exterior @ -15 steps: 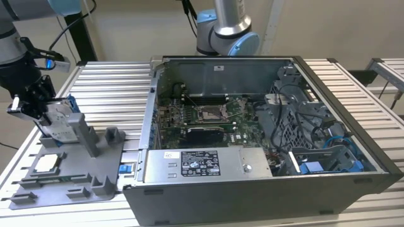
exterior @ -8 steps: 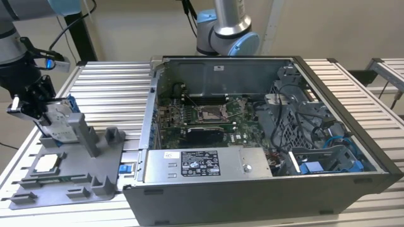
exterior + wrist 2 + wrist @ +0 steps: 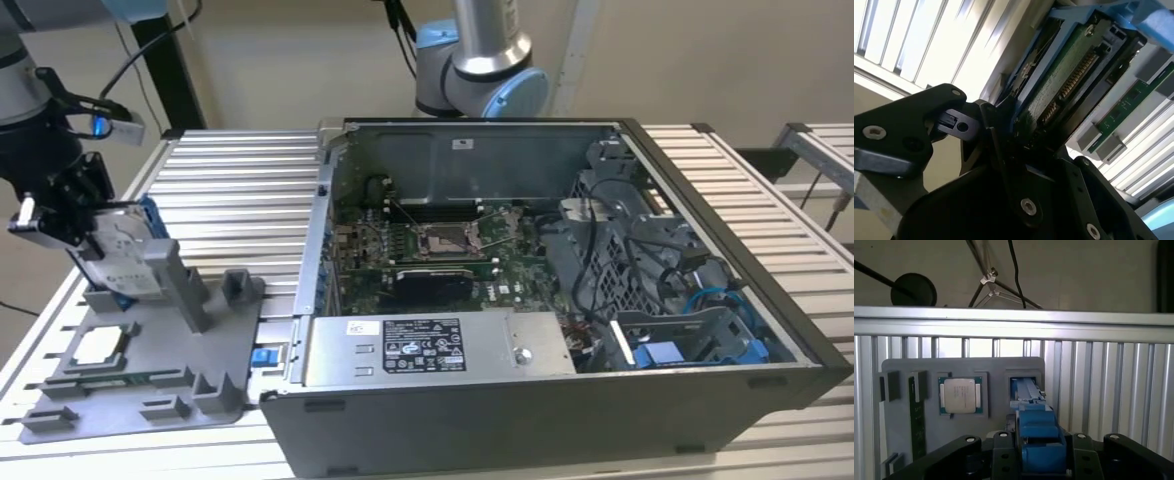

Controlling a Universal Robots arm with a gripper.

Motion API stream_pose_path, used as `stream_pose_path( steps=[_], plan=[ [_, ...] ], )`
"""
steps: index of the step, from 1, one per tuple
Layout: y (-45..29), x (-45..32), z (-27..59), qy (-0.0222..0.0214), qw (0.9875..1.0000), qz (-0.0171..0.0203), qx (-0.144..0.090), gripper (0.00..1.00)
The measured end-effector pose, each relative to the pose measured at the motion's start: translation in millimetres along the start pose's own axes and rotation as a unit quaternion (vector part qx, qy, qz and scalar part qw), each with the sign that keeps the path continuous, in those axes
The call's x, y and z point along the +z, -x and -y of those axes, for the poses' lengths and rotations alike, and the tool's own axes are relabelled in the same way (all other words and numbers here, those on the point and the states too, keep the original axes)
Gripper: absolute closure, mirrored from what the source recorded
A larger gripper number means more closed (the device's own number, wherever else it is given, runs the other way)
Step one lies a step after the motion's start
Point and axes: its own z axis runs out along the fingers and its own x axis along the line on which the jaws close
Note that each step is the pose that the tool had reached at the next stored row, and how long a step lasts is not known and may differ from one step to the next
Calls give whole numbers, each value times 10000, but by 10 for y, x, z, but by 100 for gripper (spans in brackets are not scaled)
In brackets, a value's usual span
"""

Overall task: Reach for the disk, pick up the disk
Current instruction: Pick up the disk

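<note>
My pincer [image 3: 1038,452] is clamped narrow on the blue-framed edge of the disk [image 3: 123,245], which stands upright in its slot of the grey fixture tray [image 3: 140,390]. I judge the grasp made; the lift calls for a straight pull along the slot.

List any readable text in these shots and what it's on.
None legible.
Label on the power supply: print too small to read.
Label on the disk: too small to read.
Chip: markings too faint to read.
</note>
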Motion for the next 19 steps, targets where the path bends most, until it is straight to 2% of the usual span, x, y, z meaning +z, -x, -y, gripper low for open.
stream_pose_path(
  steps=[11, 19],
  plan=[
    [0, -137, -1, 0, 10000, 0, 0, 100],
    [-1, -268, -2, 0, 10000, 0, 0, 100]
  ],
)
